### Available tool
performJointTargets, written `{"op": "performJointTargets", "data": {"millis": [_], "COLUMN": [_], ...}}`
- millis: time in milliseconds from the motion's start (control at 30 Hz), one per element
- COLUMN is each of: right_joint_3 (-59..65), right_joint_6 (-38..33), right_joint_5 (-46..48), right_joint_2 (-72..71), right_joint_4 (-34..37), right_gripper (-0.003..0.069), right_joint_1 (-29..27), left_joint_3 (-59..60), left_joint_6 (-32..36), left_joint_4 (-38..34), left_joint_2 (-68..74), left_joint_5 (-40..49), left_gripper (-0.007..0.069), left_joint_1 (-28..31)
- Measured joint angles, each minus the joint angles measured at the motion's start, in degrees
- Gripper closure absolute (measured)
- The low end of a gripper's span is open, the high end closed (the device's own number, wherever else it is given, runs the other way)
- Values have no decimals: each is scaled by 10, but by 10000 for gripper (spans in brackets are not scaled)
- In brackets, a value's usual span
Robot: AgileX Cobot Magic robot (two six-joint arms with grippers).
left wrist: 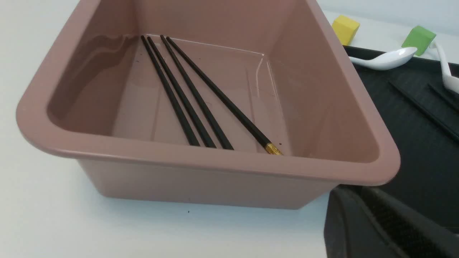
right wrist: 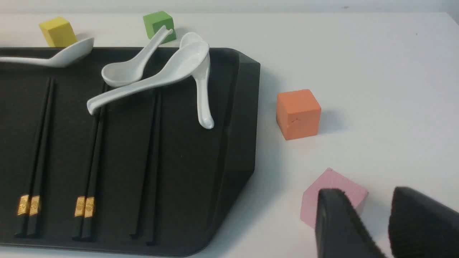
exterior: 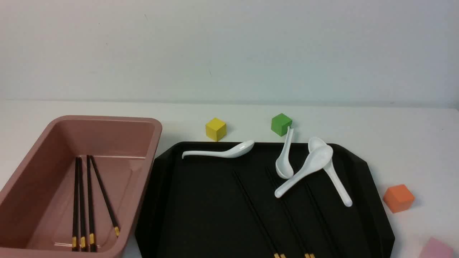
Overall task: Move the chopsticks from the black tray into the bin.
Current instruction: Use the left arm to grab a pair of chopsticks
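White tabletop (exterior: pixel 179 123) runs back to a pale wall (exterior: pixel 229 53), with the black tray (right wrist: pixel 242 118) in front of you and the pink bin (left wrist: pixel 215 163) beside it on your left. Four chopsticks (left wrist: pixel 229 104) lie in the bin, and three pairs of chopsticks (right wrist: pixel 42 154) lie on the tray, so you look partway through the job. Your right pincer (right wrist: pixel 365 191) is spread with nothing between its tips, out past the tray's edge near the pink block (right wrist: pixel 331 195). Your left pincer (left wrist: pixel 347 190) sits in front of the bin's corner; its fingers look close together, but you cannot tell whether they fully meet. Expect the sticks to be light, stiff and rather slick, inclined to roll or splay if you pinch off-centre. Take a pair around the middle, square across both shafts, low but without scraping the tray. The outer pair by the bin is the easiest choice; a white spoon (right wrist: pixel 143 84) lies across the middle pair, so lifting that one could drag or tip the spoon.
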Motion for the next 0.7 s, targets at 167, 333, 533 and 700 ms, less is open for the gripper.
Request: {"op": "performJointTargets", "data": {"millis": [167, 333, 533, 700], "right_joint_3": [0, 0, 0, 0], "right_joint_6": [0, 0, 0, 0], "right_joint_5": [0, 0, 0, 0], "right_joint_2": [0, 0, 0, 0], "right_joint_4": [0, 0, 0, 0], "right_gripper": [419, 419, 419, 419], "right_joint_1": [0, 0, 0, 0], "left_joint_3": [0, 0, 0, 0], "left_joint_6": [0, 0, 0, 0], "left_joint_4": [0, 0, 0, 0], "left_joint_2": [0, 0, 0, 0], "left_joint_5": [0, 0, 0, 0], "left_gripper": [554, 550, 540, 531], "left_joint_1": [0, 0, 0, 0]}}
